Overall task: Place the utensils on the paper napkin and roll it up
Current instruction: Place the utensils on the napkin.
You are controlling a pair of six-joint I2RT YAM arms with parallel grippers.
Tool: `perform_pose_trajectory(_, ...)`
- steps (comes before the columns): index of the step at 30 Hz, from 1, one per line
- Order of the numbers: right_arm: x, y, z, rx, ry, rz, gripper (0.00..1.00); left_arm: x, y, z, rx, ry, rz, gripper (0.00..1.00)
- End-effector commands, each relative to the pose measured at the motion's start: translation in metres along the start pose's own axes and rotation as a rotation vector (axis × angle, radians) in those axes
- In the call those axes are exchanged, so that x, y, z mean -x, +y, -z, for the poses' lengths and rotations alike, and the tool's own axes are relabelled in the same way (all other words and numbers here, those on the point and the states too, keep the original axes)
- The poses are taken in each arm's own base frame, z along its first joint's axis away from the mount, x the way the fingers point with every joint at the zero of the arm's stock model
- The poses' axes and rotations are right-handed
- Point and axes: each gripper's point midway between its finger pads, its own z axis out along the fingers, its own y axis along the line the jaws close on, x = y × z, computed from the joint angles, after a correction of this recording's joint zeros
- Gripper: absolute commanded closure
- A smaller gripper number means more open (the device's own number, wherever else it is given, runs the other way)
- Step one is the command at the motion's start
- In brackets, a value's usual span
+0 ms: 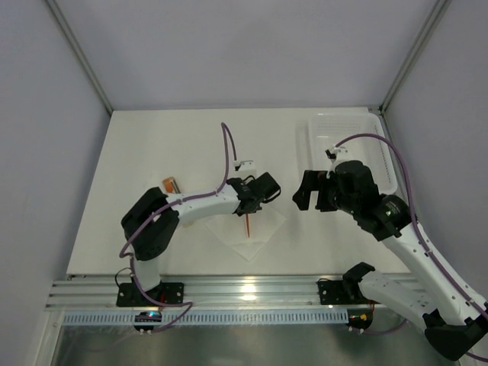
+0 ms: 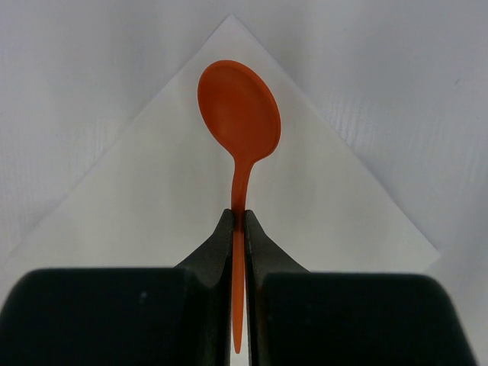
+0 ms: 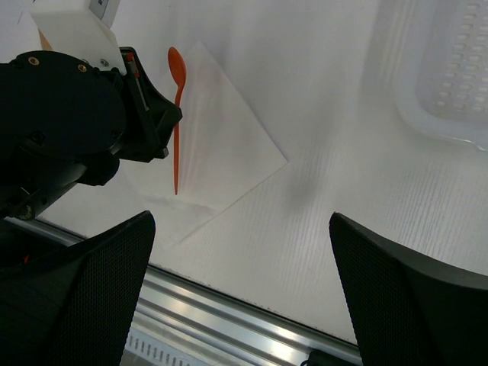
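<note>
**Spoon gripped, napkin right below**

My left fingers [image 2: 229, 238] are clamped tight on the thin handle of the orange spoon [image 2: 239, 110]. The bowl points away from me and the handle's tail pokes back between them. Directly beneath lies the paper napkin [image 2: 152, 198], turned like a diamond, with one corner just beyond the spoon's bowl. Whether the spoon actually touches the paper, I can't tell.

My right fingers [image 1: 306, 192] are spread wide and hold nothing. They hover off to the right of the left pair, over bare worktop [image 1: 152, 145], and the napkin's closest corner lies just to their left.

The surface is off-white and matte, finely ribbed up close, and the napkin reads a shade brighter against it. Beyond my right fingers, towards the far right corner, sits a white mesh basket [image 1: 314, 149]. Well to the left of my left fingers, beside that arm's elbow, some small tan-and-brown pieces [image 1: 171, 184] lie on the worktop, too small to make out.

Behind both pairs, an aluminium rail [image 1: 244, 288] runs along the near edge. Pale grey walls [image 1: 229, 46] close in on three sides, with metal frame posts [image 1: 80, 53] rising at the far corners. Purple cables [image 1: 226, 152] loop along both arms.
</note>
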Motion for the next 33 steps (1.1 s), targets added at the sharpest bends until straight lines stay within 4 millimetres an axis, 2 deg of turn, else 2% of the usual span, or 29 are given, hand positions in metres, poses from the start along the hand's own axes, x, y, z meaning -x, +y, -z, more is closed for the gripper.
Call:
perform_pose_trajectory(1,0.012,0.005,0.011,0.016,-0.045,0.001,0.01,0.015,-0.011,0.001,-0.012,-0.062,0.038,1.0)
perform_pose_trajectory(13,0.012,0.008,0.012,0.031,-0.047,-0.006,0.01,0.005,-0.019,-0.006,-0.023,-0.021,0.057,1.0)
perform_pose_trajectory(33,0.013,0.007,0.014,0.03,-0.048,0.003,0.0,0.004,-0.028,-0.012,-0.02,-0.008,0.045,1.0)
